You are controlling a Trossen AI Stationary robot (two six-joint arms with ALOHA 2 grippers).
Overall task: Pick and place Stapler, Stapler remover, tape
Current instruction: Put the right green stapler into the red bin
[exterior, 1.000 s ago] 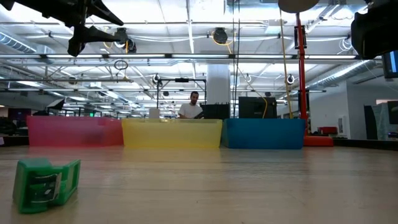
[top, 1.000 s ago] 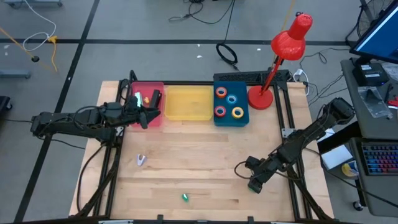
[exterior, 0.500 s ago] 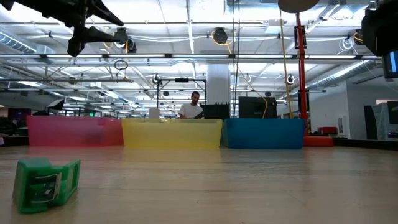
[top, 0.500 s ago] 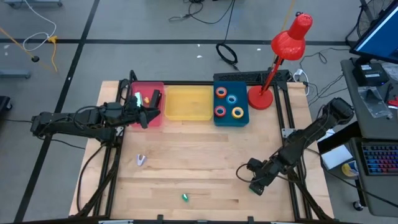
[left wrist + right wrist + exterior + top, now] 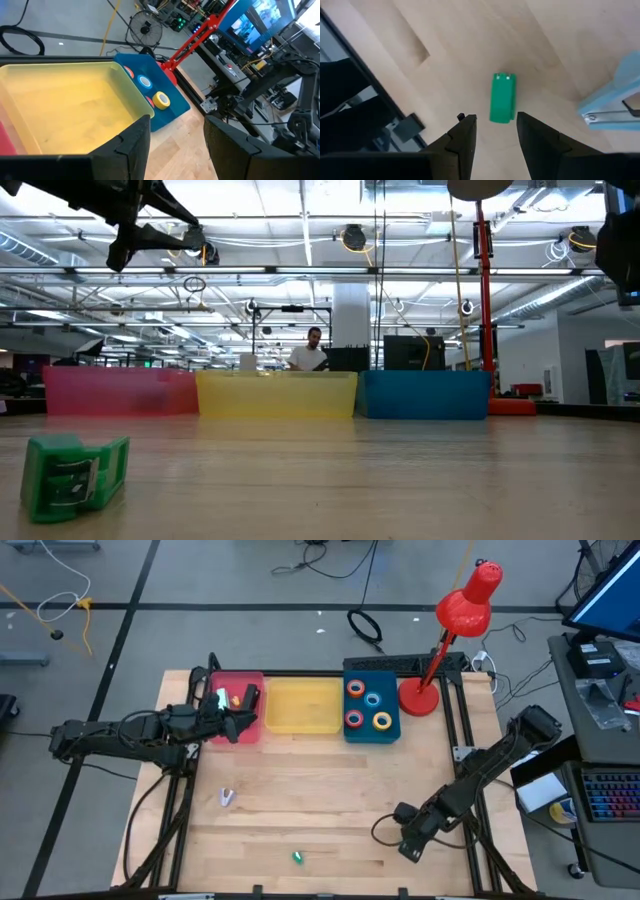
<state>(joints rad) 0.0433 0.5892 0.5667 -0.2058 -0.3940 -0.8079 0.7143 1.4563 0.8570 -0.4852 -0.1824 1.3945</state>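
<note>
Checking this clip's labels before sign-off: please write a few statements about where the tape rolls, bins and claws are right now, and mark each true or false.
1. All four tape rolls lie in the blue bin. True.
2. The yellow bin holds a stapler. False: it looks empty.
3. The right claw is shut on the small green item. False: it is open, with the item lying on the table beyond it.
4. The left claw is by the pink bin. True.
5. The red lamp stands beside the pink bin. False: it stands by the blue bin.
</note>
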